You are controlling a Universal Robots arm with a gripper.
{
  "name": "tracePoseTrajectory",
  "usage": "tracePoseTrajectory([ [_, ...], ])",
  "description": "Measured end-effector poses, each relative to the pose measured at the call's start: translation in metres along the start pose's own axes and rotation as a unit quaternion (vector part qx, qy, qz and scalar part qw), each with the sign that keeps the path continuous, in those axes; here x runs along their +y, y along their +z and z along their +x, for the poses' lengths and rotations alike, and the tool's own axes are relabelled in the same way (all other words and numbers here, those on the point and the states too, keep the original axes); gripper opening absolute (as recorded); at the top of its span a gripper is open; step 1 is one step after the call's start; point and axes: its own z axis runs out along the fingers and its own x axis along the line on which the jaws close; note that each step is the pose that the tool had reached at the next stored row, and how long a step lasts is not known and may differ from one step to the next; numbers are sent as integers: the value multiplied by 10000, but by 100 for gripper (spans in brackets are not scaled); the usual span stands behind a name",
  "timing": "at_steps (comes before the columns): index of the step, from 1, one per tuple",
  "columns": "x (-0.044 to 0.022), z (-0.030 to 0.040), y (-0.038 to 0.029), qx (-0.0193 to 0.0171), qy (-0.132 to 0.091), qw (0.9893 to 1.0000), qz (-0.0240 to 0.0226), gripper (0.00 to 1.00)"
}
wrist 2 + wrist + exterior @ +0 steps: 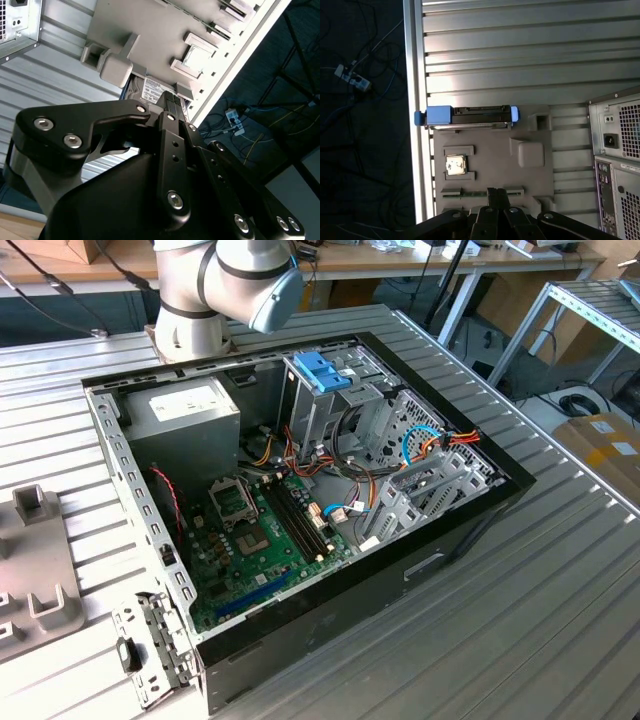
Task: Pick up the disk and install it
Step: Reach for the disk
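In the exterior view the arm (pixel 225 280) stands on the table (pixel 520 620) behind the open computer case (pixel 300 510), whose drive cage carries a blue latch (pixel 322 370). A grey fixture plate (pixel 35 580) lies along the table's edge on the exterior view's left.

In the second wrist view the gripper (pixel 170 98) hangs above that plate, its fingers (pixel 169 135) pressed together with nothing between them. Just past their tips a slice of the disk (pixel 152 90) appears: a white printed label on a dark body, the rest hidden mostly behind the gripper itself.

In the first wrist view the disk (pixel 475 116) stands on its long edge in a slot on the plate's side farthest from the gripper (pixel 497 192), well apart from it, with one end reaching the table's edge. It reads as a thin dark slab with a light-blue carrier frame (pixel 439 115) capping both ends.

The likely trouble: fingers brought down without spreading would strike the disk's top edge. An off-centre pinch on so narrow an upright slab could cock it and jam it in the slot. A sideways knock could push it off the table's edge.
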Motion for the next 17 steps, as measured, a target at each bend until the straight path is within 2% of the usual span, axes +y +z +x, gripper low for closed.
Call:
tracePoseTrajectory([
  [17,-7,89,2,1,0,10000,0,10],
])
